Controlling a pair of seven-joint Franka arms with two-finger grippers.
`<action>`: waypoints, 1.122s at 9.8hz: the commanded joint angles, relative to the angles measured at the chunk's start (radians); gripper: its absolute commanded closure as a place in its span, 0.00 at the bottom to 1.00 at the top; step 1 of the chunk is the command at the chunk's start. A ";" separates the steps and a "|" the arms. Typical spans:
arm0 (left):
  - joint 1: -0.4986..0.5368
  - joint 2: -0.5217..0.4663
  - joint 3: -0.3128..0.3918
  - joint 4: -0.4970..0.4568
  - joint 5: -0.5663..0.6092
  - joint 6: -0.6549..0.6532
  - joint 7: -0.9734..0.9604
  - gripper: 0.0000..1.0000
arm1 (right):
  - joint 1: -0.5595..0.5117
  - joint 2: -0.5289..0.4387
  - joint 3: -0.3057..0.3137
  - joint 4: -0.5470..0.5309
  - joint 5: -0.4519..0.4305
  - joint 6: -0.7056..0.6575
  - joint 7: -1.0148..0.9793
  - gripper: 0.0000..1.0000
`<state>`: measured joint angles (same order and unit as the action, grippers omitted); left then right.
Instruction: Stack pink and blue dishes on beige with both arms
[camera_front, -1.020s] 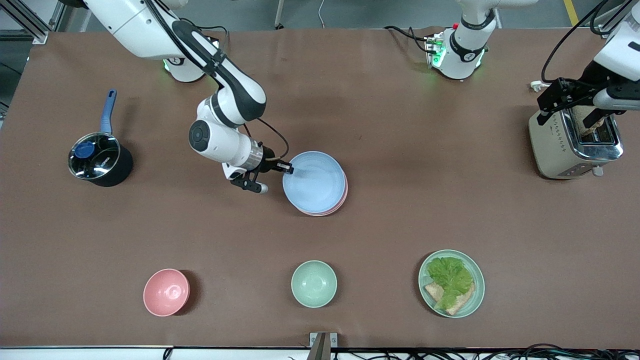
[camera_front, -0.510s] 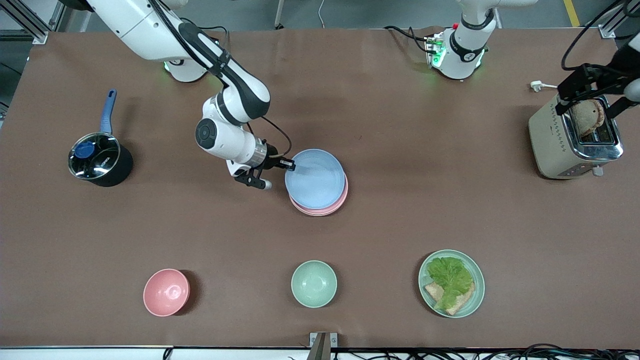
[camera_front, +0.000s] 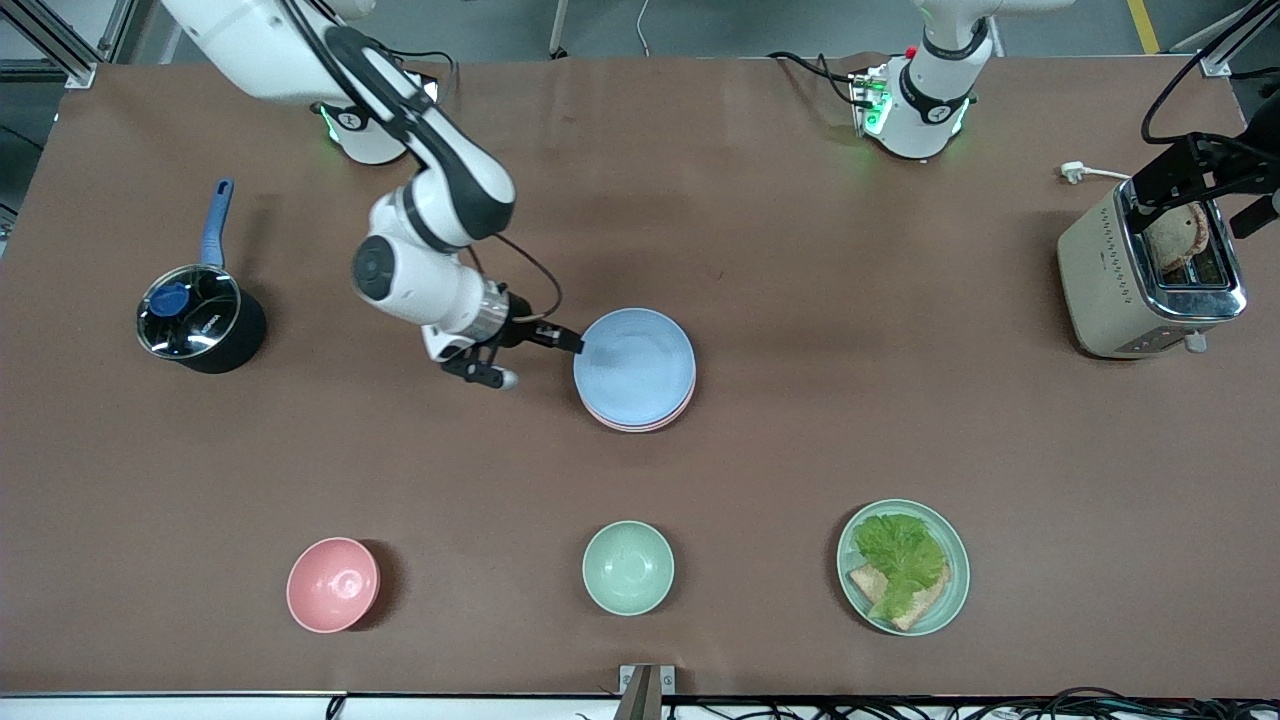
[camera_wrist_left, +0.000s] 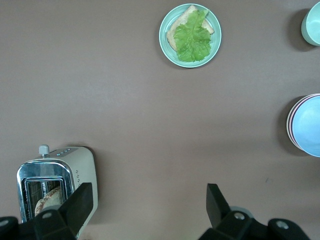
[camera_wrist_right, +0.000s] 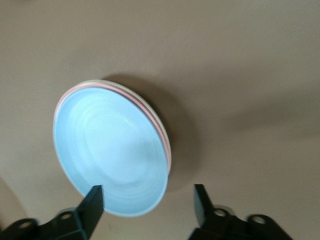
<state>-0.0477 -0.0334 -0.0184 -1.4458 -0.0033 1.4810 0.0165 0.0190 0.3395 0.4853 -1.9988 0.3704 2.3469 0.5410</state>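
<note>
Stack of 3 plates at mid-surface: blue plate (camera_front: 634, 365) on top, face up and level; pink plate (camera_front: 680, 405) beneath it, showing as a thin crescent; beige plate (camera_wrist_right: 107, 82) at the bottom, visible only as a pale sliver of rim in the right wrist view. The plates are round, with no long axis, and sit nearly concentric.

Right claw (camera_front: 570, 342) is at the stack's rim on the side toward the right arm's end of the surface, fingers spread apart and holding nothing; the right wrist view shows the left finger's tip overlapping the blue plate's edge, the other finger clear of it. The right arm reaches down from its base with the wrist turned sideways toward the stack.

Left claw (camera_wrist_left: 147, 200) is over the toaster (camera_front: 1150, 270) at the left arm's end of the surface, fingers wide apart and empty; this arm waits.

Open brown surface (camera_front: 850, 400) lies all round the stack. Nearer the front camera than the right claw: pink bowl (camera_front: 333, 584), mint-green bowl (camera_front: 628, 567), mint-green plate with lettuce and bread (camera_front: 903, 566). A saucepan (camera_front: 200, 320) stands well apart from the stack, toward the right arm's end.
</note>
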 joint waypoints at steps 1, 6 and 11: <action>0.015 -0.017 -0.023 -0.062 0.005 0.013 -0.021 0.00 | -0.025 -0.146 -0.112 0.154 -0.202 -0.414 0.019 0.00; 0.017 0.014 -0.015 -0.034 -0.009 0.005 -0.045 0.00 | -0.027 -0.258 -0.408 0.466 -0.409 -0.745 -0.220 0.00; 0.015 0.013 -0.017 -0.035 -0.009 0.012 -0.070 0.00 | -0.114 -0.343 -0.513 0.551 -0.392 -0.905 -0.447 0.00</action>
<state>-0.0400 -0.0237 -0.0284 -1.4547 -0.0034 1.4862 -0.0434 -0.0818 -0.0095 -0.0387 -1.4825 -0.0208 1.4649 0.1074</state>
